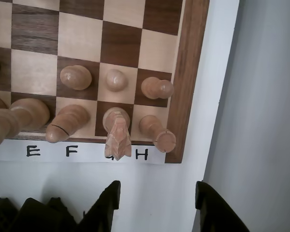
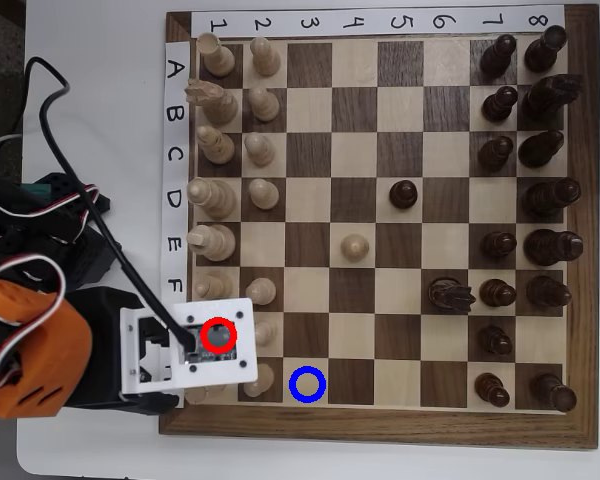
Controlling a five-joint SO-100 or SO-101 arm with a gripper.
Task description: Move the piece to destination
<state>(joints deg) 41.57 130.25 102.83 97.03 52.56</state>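
Observation:
The pale cream knight [image 1: 118, 135] stands on a dark square in the board's first row, above the letter strip between F and H. In the wrist view my gripper [image 1: 157, 195] is open and empty. Its two dark fingers hang over the white table edge, short of the knight and apart from it. The knight stands about in line with the left finger. In the overhead view the knight is hidden under the arm's white wrist plate [image 2: 195, 350], where a red ring is drawn. The blue-ringed light square [image 2: 307, 384] is empty, two columns to the right in the bottom row.
Pale pawns [image 1: 116, 79] stand just beyond the knight, with a bishop [image 1: 67, 123] to its left and a rook [image 1: 157, 131] to its right. In the overhead view a pale pawn [image 2: 263, 378] borders the blue-ringed square. Dark pieces [image 2: 500, 240] fill the right columns.

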